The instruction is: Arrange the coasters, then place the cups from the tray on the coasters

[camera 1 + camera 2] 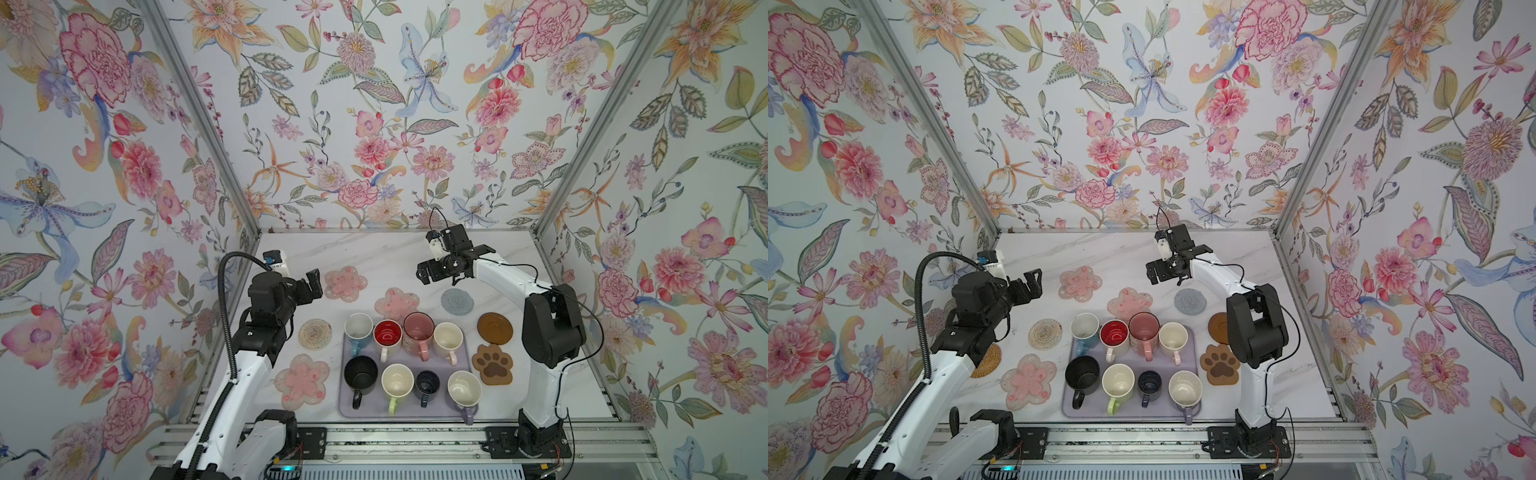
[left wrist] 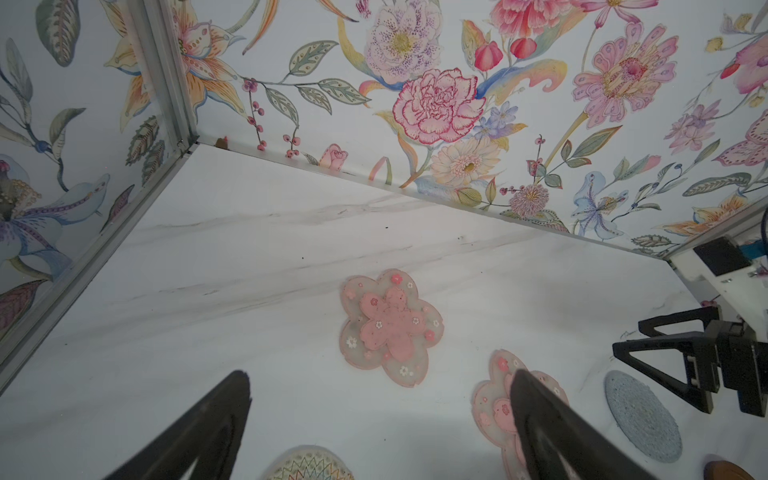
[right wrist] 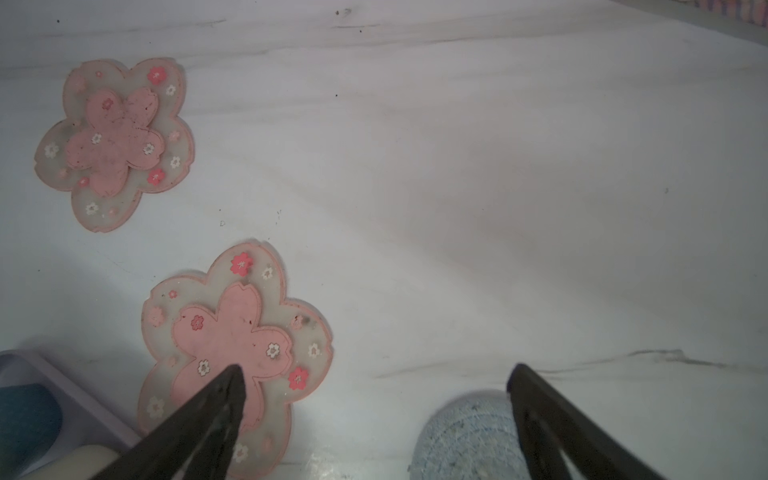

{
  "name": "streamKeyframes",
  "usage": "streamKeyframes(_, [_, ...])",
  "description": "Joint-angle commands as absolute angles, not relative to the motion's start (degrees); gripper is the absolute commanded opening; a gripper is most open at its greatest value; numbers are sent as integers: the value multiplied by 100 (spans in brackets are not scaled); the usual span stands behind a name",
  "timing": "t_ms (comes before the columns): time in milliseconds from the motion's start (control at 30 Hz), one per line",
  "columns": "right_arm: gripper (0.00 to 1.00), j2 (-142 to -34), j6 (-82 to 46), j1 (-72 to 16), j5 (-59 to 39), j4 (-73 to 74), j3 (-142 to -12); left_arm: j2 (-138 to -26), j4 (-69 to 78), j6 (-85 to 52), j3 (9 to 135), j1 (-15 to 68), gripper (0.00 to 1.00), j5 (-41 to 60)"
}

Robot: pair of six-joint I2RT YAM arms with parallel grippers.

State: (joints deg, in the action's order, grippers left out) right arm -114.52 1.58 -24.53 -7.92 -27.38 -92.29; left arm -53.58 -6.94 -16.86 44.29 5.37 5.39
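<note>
Several handled cups stand in two rows on the lavender tray [image 1: 370,412], among them a black one [image 1: 360,372] and a red-inside one [image 1: 387,334]. Coasters lie flat around the tray: pink flowers [image 1: 345,282] [image 1: 397,303] [image 1: 302,380], a beige woven round [image 1: 314,332], a grey-blue round [image 1: 457,301], a brown disc [image 1: 494,328], a paw-print [image 1: 492,364] and a tan round [image 1: 986,361] half under the left arm. My left gripper [image 1: 313,284] hangs open beside the far flower [image 2: 390,328]. My right gripper [image 1: 424,274] hangs open, raised between a flower [image 3: 232,345] and the grey-blue round [image 3: 465,440].
The white marble table [image 1: 374,253] is walled by flowered panels with metal posts at the back corners. A metal rail [image 1: 395,440] carrying both arm bases runs along the front edge. The right arm's elbow [image 1: 552,328] stands next to the brown disc.
</note>
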Motion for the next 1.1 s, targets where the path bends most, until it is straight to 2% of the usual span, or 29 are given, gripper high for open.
streamKeyframes(0, [99,-11812,529,-2583,-689,-3152,-9728,-5241,-900,-1692,4386,518,99,201])
streamKeyframes(300, [99,-12640,1072,-2915,-293,-3581,-10573,-5238,-987,-1666,4412,514,99,10])
streamKeyframes(667, [99,-13397,1449,-3111,-431,-4024,-11475,-5255,-1054,-1618,4412,511,99,-155])
streamKeyframes(1067, [99,-13750,1555,-3392,-262,-4145,-11722,-5284,-1072,-1589,4430,518,99,-213])
